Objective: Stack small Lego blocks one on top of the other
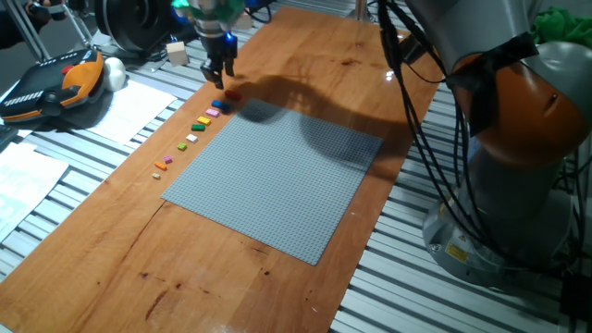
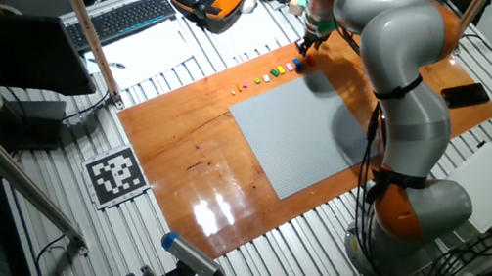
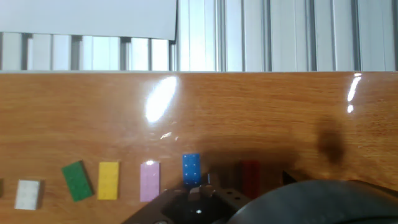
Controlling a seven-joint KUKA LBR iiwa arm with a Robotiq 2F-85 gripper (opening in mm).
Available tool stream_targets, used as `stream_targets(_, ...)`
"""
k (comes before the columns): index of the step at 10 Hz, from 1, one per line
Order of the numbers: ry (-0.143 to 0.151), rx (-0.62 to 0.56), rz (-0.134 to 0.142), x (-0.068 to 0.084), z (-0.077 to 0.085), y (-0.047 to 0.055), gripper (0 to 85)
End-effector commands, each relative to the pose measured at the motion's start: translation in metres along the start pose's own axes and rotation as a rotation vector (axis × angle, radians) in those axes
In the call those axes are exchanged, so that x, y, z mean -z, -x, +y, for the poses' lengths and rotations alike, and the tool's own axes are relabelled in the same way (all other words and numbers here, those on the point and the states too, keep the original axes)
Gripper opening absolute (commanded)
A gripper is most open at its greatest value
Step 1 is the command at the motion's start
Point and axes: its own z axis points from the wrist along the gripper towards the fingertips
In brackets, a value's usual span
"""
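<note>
Small Lego blocks lie in a row on the wooden table, along the left edge of the grey baseplate (image 1: 277,176). The hand view shows white (image 3: 28,193), green (image 3: 77,180), yellow (image 3: 108,180), pink (image 3: 150,180), blue (image 3: 191,169) and, in shadow, red (image 3: 250,177). In one fixed view, blue (image 1: 220,104), pink (image 1: 212,112) and an orange block (image 1: 159,166) show. My gripper (image 1: 219,76) hangs just above the row's far end, over the blue and red blocks. Its fingers stand apart and hold nothing. It also shows in the other fixed view (image 2: 303,48).
A pale beige cube (image 1: 177,53) stands on the metal slats behind the gripper. A white sheet (image 1: 129,106) and an orange-black teach pendant (image 1: 55,83) lie left of the table. The arm's base (image 1: 509,185) stands at the right.
</note>
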Motion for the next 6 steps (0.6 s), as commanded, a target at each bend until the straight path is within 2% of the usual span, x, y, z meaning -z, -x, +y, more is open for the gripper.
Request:
stream_targets(1, 0.001, 0.004, -0.005, -0.005, -0.001, -0.002, 51.0)
stream_targets(2, 0.001, 0.009, -0.011, -0.008, -0.003, -0.003, 51.0)
stream_targets(3, 0.002, 0.010, -0.013, -0.010, -0.004, -0.003, 34.0)
stream_targets(6, 0.011, 0.023, -0.013, -0.020, -0.006, -0.003, 34.0)
